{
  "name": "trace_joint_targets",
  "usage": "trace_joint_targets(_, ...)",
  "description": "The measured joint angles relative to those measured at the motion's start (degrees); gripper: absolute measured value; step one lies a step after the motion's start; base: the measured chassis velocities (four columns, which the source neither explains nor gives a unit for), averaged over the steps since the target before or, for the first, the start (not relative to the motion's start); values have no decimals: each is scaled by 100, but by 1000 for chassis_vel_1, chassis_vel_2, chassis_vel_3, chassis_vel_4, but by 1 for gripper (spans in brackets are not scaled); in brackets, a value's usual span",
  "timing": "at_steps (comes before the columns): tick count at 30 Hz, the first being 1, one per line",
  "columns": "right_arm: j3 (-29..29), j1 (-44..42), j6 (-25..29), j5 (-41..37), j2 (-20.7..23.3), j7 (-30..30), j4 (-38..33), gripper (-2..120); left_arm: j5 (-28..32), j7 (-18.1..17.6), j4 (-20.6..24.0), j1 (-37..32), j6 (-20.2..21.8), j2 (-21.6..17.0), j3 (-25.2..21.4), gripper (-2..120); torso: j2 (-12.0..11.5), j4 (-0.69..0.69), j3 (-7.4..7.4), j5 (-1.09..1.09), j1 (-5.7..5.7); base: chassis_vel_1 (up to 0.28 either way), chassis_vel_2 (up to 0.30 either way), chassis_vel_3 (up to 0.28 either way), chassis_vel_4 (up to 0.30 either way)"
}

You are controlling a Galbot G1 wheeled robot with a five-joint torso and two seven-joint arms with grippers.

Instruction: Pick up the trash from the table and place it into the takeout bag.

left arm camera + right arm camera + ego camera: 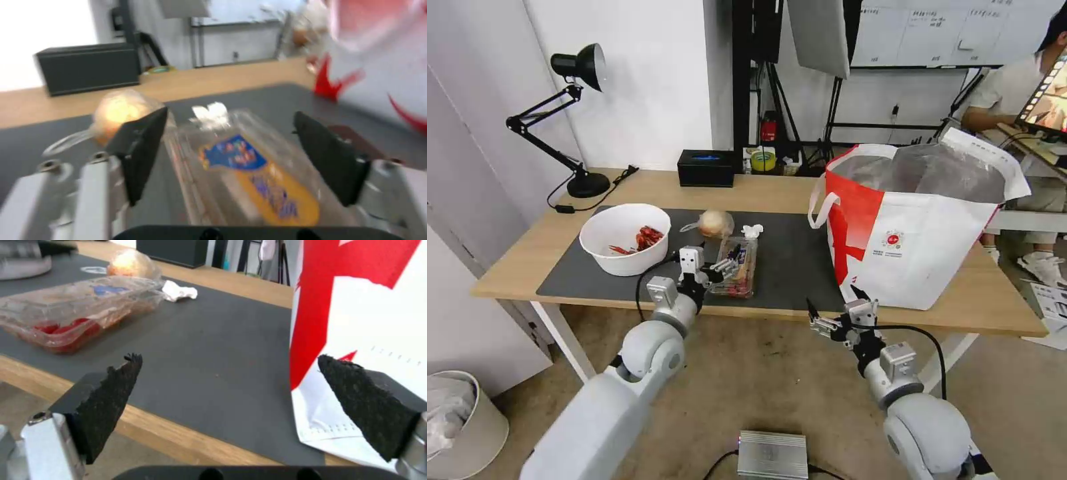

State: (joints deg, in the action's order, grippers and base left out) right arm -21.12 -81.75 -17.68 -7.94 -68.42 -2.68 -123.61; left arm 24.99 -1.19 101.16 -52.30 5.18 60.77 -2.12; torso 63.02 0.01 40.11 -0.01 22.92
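The left hand (718, 269) gapes wide above the clear hinged plastic tray (738, 265) at the mat's six o'clock edge; squeezing it could crack or slip, while the right hand (832, 317) waits open.

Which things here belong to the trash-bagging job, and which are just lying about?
Job:
clear plastic hinged tray with red scraps, below the open left gripper fingers
white bowl with red shells
clear bag with tan lump
crumpled white tissue
white-and-red takeout bag

Lying about:
black desk lamp
black box
yellow tape roll
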Motion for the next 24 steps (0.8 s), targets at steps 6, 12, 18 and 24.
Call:
trace_joint_targets(6,24,84,-29,-227,19,-51,31,100,-146,482,-223,175,-196,-275,128,52,0,-1,0,0,0,0,0,0,0)
trace_joint_targets(12,31,136,-35,-271,30,-72,64,100,-122,777,-229,225,-33,-447,160,33,0,-1,0,0,0,0,0,0,0)
trace_joint_targets(18,33,169,-36,-275,31,-97,120,100,-79,1233,-214,276,298,-594,148,10,0,-1,0,1,0,0,0,0,0)
trace_joint_targets(24,48,214,-37,-290,37,-102,174,100,-33,1371,-206,327,341,-649,132,0,0,-1,0,0,0,0,0,0,0)
